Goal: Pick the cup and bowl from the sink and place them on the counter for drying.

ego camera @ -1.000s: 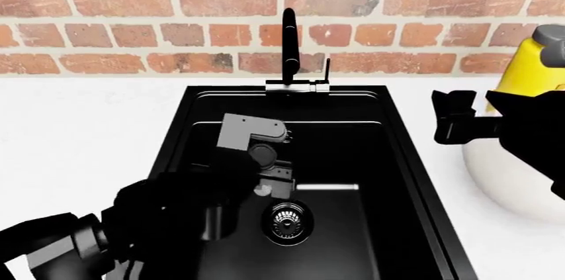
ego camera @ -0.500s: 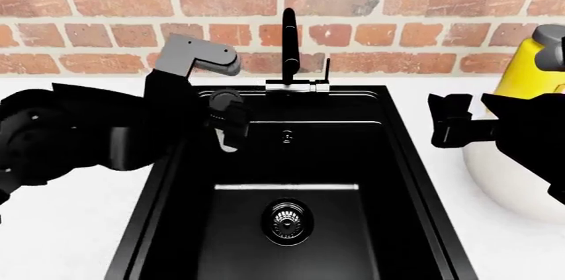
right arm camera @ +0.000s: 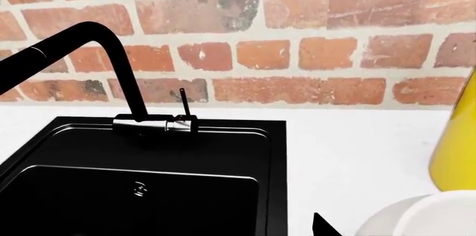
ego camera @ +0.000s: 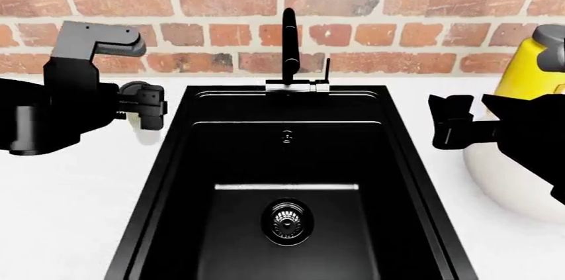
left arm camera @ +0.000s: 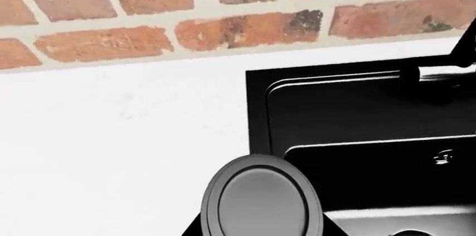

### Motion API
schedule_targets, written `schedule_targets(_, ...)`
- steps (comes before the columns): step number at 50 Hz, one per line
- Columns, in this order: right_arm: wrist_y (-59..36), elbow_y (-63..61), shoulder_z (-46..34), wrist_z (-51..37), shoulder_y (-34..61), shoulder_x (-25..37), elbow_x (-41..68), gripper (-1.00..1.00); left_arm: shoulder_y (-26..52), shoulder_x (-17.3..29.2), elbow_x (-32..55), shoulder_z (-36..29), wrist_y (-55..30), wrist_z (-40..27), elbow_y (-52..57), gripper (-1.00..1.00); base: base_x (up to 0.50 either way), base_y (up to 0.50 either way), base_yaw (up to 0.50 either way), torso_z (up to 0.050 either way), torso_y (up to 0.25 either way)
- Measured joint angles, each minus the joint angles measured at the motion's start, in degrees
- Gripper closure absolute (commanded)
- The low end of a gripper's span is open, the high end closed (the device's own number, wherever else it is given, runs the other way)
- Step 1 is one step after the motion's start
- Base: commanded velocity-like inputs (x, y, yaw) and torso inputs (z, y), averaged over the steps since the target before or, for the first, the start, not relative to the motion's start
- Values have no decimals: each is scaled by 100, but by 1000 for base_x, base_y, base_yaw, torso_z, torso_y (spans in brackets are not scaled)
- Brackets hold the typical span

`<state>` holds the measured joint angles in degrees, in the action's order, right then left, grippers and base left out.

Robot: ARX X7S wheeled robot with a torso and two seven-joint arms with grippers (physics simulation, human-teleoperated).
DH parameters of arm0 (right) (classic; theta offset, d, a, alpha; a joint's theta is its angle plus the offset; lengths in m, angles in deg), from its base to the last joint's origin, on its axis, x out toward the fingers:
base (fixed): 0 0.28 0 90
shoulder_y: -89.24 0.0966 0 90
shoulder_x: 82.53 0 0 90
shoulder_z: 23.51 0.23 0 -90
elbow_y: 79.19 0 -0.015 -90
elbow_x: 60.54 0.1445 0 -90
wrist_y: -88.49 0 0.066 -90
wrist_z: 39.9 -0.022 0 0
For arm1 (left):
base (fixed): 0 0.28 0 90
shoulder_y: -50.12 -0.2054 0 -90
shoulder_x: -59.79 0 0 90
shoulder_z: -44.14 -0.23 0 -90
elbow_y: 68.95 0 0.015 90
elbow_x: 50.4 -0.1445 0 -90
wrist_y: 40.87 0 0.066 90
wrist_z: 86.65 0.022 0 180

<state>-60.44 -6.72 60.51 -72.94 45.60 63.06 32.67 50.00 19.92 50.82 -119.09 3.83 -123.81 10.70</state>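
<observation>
Left gripper (ego camera: pixel 145 109): clasps the cup (ego camera: pixel 134 118) over the counter (ego camera: pixel 79 187), at 9 o'clock from the sink (ego camera: pixel 287 161) | Right gripper (ego camera: pixel 446 121): spread, by the bowl (ego camera: pixel 512 174) at 3 o'clock | Step: lower upright, release after contact.

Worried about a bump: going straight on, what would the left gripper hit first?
Likely the bare counter beside the sink, short of the brick wall; the wrist view leaves depth unclear.
</observation>
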Motion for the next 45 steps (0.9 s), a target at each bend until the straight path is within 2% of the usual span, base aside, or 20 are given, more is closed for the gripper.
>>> schedule_targets(17,19,-26,-7,-16,-47,34,27,-100,-235,379,-226,-163,0,83,-485,100,0,0,0,0,1)
schedule_targets(44,75,-28,-59,6,-146,19,-28,-100,-507,453,-319,-26,243,309,-805,100,0,0,0,0,0)
schedule_targets(45,75,-28,-62,4,-145,18,-26,-100,-510,459,-316,-21,244,325,-812,-100,0,0,4,0,0)
